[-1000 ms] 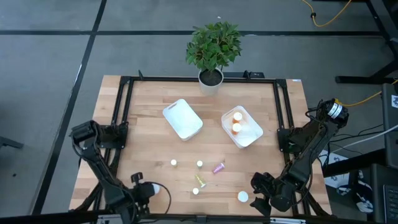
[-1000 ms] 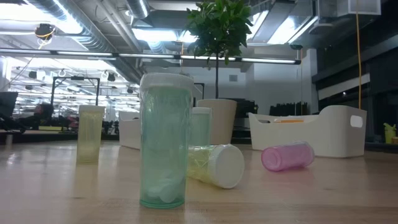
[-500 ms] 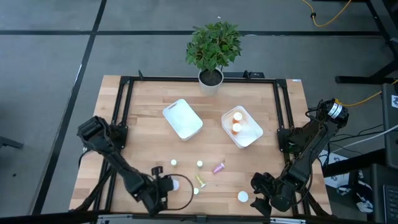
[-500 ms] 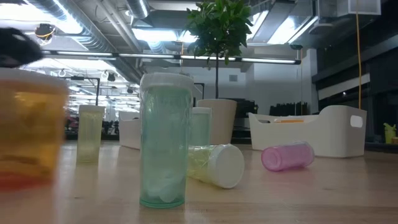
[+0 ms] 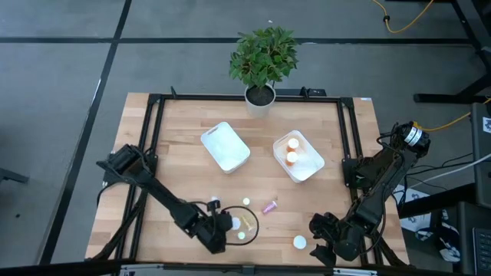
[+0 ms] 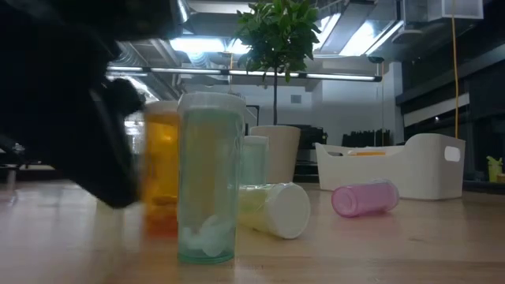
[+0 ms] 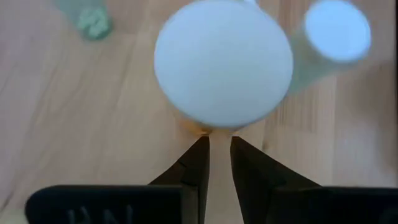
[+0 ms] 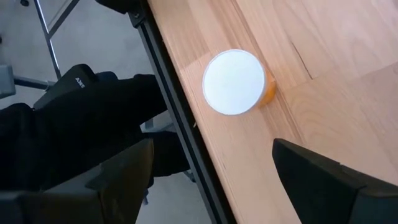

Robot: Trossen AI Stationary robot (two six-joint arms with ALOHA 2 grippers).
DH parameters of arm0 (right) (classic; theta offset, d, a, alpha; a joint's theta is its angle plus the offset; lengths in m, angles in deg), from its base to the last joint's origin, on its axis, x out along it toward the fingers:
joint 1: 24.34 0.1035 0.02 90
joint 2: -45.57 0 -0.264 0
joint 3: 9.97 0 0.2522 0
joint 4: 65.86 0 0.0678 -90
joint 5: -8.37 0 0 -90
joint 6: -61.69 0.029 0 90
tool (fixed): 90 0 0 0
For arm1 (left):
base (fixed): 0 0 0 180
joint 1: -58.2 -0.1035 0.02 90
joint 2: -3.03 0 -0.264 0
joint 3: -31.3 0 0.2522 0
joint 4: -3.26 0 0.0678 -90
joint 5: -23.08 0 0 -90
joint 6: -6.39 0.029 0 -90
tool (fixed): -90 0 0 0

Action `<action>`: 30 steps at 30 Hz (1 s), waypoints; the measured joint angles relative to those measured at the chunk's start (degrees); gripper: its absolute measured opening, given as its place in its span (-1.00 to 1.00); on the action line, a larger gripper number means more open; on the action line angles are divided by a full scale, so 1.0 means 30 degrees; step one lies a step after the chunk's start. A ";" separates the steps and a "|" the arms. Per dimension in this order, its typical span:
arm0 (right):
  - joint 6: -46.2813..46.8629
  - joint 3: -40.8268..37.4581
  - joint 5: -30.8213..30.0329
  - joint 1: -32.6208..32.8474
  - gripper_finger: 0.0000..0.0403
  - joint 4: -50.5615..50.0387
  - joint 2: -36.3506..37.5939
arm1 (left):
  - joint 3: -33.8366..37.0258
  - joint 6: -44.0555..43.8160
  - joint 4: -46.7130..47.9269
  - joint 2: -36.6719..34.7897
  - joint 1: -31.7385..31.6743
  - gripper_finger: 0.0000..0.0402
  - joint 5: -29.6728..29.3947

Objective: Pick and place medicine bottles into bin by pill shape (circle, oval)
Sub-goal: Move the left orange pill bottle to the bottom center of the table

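High view: the left gripper (image 5: 223, 225) reaches into the cluster of bottles near the front edge of the tabletop (image 5: 184, 138), shut on an orange bottle (image 5: 227, 223). Other bottles stand close by — a yellow-green one (image 5: 247, 222) almost touching, a pink one (image 5: 269, 206) lying on its side farther off. Two orange bottles already sit in the right bin (image 5: 298, 156); the left bin (image 5: 225, 146) looks empty. The right gripper (image 5: 321, 247) waits at the front right corner, open wide over another orange bottle (image 5: 299, 242).

Low view: the orange bottle (image 6: 161, 173) is being carried just behind a teal bottle (image 6: 207, 177). A sideways swing could knock the teal one over, or set the fallen yellow-green one (image 6: 272, 207) rolling.

Left wrist view: the fingers (image 7: 194, 163) meet narrowly low on the body under the white cap (image 7: 223, 65) — with so little contact the bottle may tilt or slip in transit.

Right wrist view: its orange bottle (image 8: 236, 83) stands close to the tabletop edge; a nudge could tip it off.
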 joint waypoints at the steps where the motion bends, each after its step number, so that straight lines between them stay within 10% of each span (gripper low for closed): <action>1: 0.0003 0.0000 0.0070 0.0000 0.64 -0.0007 -0.0002 | 0.0000 0.0184 -0.0277 0.0153 -0.0150 -0.71 0.0001; 30: -0.0026 0.0000 0.0338 0.0007 0.64 -0.0015 0.0000 | 0.0000 0.5561 -0.5712 0.0443 -0.2783 -0.71 0.1213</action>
